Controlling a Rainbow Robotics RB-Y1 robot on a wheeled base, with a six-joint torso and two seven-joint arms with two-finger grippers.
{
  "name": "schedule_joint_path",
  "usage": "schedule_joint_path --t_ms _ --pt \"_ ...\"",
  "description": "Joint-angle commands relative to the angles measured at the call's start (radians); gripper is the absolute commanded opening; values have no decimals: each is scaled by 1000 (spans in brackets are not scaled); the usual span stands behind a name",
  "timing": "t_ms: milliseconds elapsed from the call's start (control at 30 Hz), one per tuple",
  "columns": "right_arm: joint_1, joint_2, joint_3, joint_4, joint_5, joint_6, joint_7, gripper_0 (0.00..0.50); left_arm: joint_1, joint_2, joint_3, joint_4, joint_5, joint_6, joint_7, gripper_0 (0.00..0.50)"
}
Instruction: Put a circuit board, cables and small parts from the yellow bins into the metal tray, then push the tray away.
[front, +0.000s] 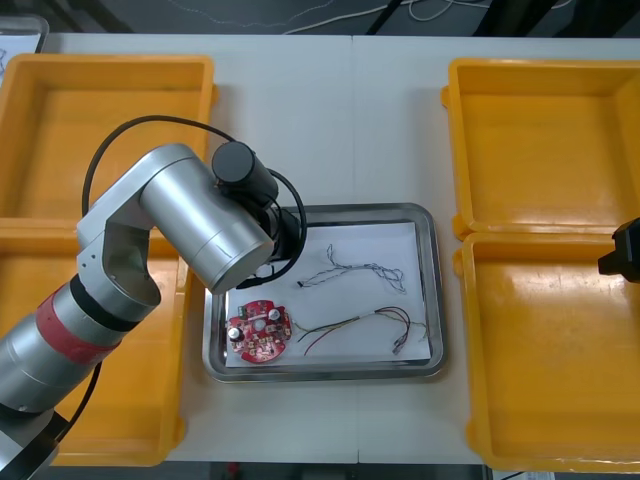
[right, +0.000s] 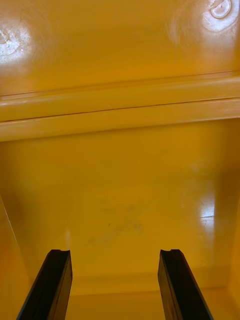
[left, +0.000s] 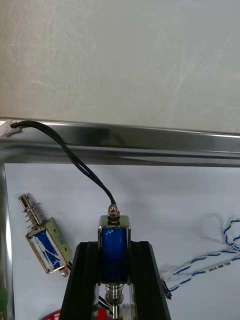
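Observation:
The metal tray (front: 425, 215), white inside, sits mid-table. In it lie a round red circuit board (front: 258, 331), a twisted blue and white cable (front: 352, 268) and a red and yellow cable (front: 360, 324). My left arm (front: 200, 220) reaches over the tray's left part and hides its gripper from above. In the left wrist view my left gripper (left: 114, 246) is shut on a small metal part (left: 114, 252) with a blue body and a black lead (left: 85, 170), held above the tray floor. A second small metal part (left: 45, 242) lies beside it. My right gripper (right: 115, 285) is open over a bare bin floor.
Two yellow bins (front: 100, 130) stand left of the tray and two more (front: 545, 150) stand to its right, with the right arm's black end (front: 622, 250) above the right pair. Light table (front: 330, 120) lies beyond the tray's far rim (left: 150, 137).

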Motion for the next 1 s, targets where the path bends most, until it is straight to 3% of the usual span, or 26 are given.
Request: schedule_joint_path --t_ms 33,1000 --pt "14 -9 -29 -30 -8 3 -18 500 25 -24 -36 -12 -20 -29 39 0" --pt "14 -9 -29 -30 -8 3 -18 500 69 42 -89 -9 -49 -84 131 0"
